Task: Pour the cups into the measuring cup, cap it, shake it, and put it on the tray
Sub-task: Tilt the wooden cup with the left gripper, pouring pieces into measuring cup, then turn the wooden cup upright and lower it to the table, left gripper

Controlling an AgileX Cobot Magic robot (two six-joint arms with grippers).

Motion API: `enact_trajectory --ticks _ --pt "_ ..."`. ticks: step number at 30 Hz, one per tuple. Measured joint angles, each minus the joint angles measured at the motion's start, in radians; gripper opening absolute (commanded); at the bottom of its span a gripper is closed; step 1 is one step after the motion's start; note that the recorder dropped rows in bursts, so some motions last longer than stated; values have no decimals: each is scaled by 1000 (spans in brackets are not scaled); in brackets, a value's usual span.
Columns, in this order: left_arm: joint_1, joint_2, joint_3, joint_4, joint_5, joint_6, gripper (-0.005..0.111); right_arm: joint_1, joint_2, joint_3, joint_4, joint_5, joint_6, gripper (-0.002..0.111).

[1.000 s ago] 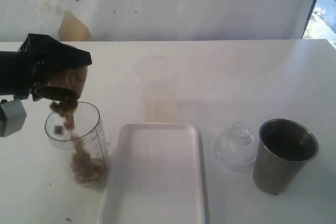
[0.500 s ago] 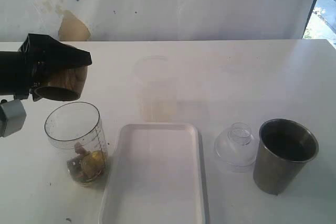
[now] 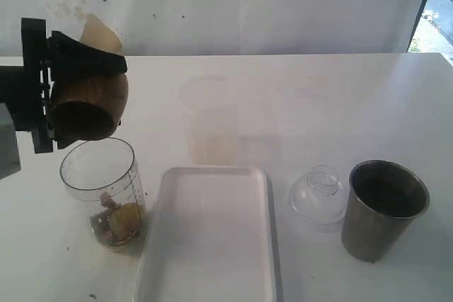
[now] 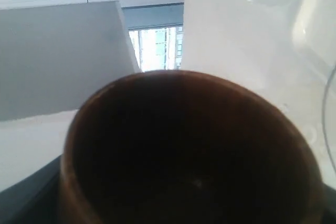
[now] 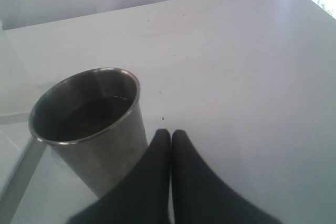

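So, far left of the exterior view: the left gripper (image 3: 71, 79) is clamped on the wooden cup (image 3: 90, 111), holding it tipped with its mouth angled down just above the measuring cup (image 3: 102, 189). In the wrist view the wooden cup's inside looks dark and empty, as far as I can tell.

The measuring cup stands upright on the table (image 3: 340, 97) at lower left, just beside the tray (image 3: 212, 245). It's got a small heap of brown and yellowish chunks (image 3: 117, 223) at the bottom and plenty of room above. My guess is it's thin, light plastic that's slick and a bit squeezable, so I'd grab it around the middle of the wall, not the rim.

The tray sits bottom center with nothing in it. Behind it there's just bare table with some faint marks. A clear dome lid (image 3: 320, 196) sits on the table right of the tray.

The steel tumbler (image 3: 382, 206) stands upright at lower right with something dark inside. It looks stiff, smooth and tapered, so I'd pinch it mid-body. The right gripper (image 5: 170, 136) hangs just beside it, fingers pressed together, holding nothing.
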Motion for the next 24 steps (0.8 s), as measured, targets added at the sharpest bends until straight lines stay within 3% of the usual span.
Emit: enact_trajectory --ticks 2,4,17,21,23,24 --pt "0 0 0 -16 -12 -268 0 0 0 0 0 0 0 0" --pt "0 0 0 -27 -12 -382 0 0 0 0 0 0 0 0" --pt "0 0 0 -86 -15 -560 0 0 0 0 0 0 0 0" --pt "0 0 0 -95 -5 -869 0 0 0 0 0 0 0 0" --pt "0 0 0 -187 34 -987 0 0 0 0 0 0 0 0" --pt "0 0 0 -308 83 -1075 0 0 0 0 0 0 0 0"
